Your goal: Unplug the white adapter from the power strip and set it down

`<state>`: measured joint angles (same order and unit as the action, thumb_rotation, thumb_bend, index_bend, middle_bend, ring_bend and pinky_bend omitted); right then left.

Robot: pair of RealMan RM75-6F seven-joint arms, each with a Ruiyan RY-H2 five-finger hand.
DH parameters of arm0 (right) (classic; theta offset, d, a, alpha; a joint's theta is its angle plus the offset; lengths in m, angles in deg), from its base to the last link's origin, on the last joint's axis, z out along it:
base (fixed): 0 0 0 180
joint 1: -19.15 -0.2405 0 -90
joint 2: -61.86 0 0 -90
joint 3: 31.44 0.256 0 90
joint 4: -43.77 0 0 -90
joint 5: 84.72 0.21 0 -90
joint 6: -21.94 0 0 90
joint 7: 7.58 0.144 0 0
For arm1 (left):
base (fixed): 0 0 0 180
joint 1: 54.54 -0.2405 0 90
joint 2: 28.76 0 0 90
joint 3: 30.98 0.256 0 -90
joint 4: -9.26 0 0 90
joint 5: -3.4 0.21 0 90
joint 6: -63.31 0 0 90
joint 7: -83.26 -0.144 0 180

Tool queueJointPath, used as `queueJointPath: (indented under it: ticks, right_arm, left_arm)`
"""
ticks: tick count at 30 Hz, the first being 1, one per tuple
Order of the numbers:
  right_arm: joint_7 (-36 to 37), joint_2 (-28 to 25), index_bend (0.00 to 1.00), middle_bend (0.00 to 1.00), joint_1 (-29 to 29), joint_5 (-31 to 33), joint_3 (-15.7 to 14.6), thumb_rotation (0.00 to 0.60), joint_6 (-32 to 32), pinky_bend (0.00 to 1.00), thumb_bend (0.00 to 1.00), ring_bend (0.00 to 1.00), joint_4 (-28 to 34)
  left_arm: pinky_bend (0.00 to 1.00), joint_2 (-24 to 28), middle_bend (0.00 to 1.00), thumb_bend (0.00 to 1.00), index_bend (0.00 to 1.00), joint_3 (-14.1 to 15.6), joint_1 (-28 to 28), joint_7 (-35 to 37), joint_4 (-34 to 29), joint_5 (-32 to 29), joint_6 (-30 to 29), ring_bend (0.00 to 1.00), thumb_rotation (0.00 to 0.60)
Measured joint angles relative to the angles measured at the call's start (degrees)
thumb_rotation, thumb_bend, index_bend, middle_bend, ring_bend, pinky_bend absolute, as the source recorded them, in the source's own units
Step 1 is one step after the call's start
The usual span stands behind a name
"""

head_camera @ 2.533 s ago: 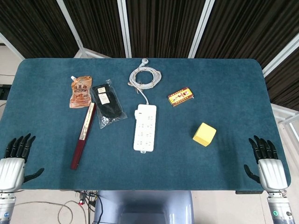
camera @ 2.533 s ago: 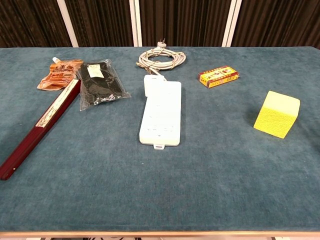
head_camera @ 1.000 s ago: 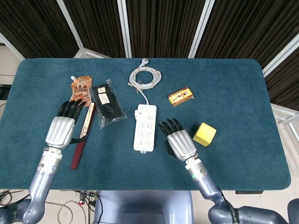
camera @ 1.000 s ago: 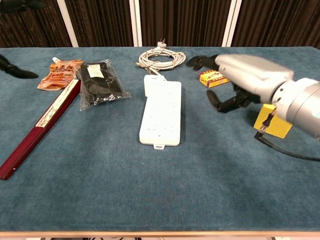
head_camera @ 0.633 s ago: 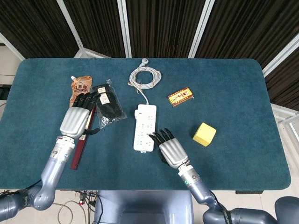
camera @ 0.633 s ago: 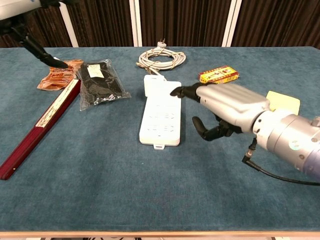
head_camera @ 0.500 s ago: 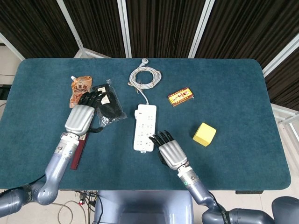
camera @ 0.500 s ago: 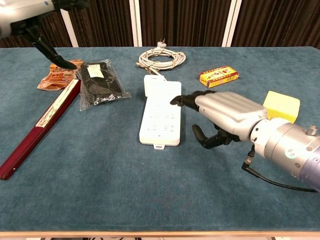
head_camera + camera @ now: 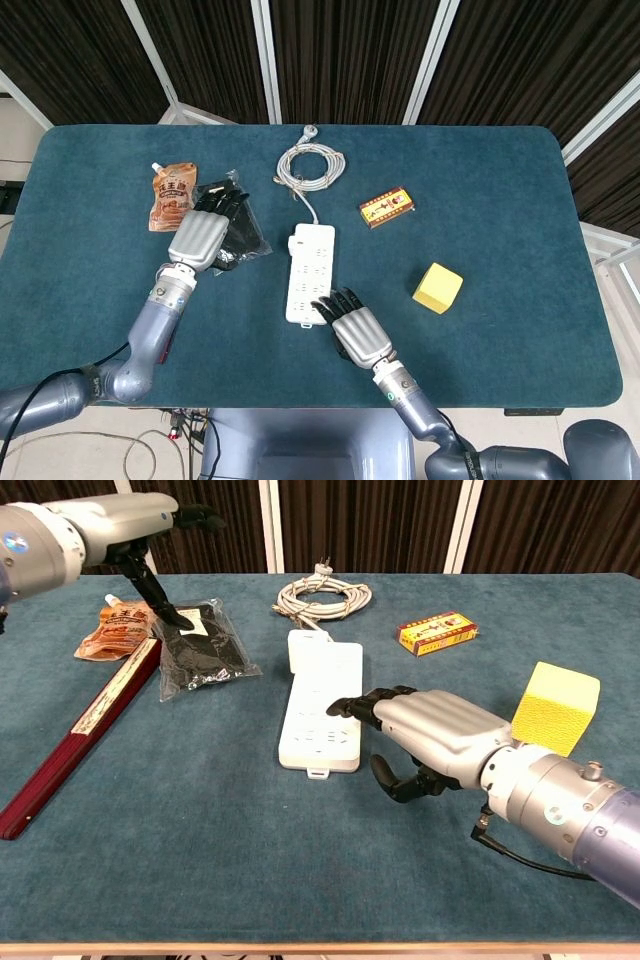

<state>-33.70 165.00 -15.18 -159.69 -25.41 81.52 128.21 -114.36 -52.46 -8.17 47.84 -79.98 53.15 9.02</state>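
Note:
The white power strip (image 9: 311, 272) (image 9: 322, 705) lies lengthwise at the table's middle. A white adapter (image 9: 302, 652) stands plugged in at its far left corner, near the cord. My right hand (image 9: 355, 328) (image 9: 430, 735) hovers at the strip's near right corner, fingers spread and empty, with its fingertips over the strip's near end. Also empty with its fingers apart, my left hand (image 9: 205, 232) (image 9: 110, 520) is raised over the black packet (image 9: 205, 650), left of the strip and apart from it.
Behind the strip lies the coiled cable (image 9: 310, 165) (image 9: 322, 598). An orange pouch (image 9: 172, 196) and a long dark red box (image 9: 80, 735) lie at the left. A small red-yellow box (image 9: 386, 207) and a yellow block (image 9: 438, 288) (image 9: 555, 708) sit to the right.
Both hands have come in from the near table edge. The right one slid left to the strip's near end. The left one moved right over the black packet.

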Motion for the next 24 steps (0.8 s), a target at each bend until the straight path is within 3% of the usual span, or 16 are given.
queueJointPath:
  ticks: [16,24]
  right_arm:
    - [5.42,2.56,0.12,0.16,-1.20,-2.86,-1.39,0.600,-1.80,0.09,0.76,0.10,-5.14]
    - [6.47,2.83,0.12,0.16,-1.45,-3.90,-1.83,0.600,-1.98,0.15,0.76,0.12,-6.20]
  left_arm:
    - [0.12,-4.91,0.08,0.08,0.10,1.01,6.33,-1.54,6.50,-3.37,1.23,0.05,0.600]
    - [0.16,-8.40,0.12,0.08,0.13,0.86,10.07,-2.17,9.94,-5.30,2.34,0.09,0.600]
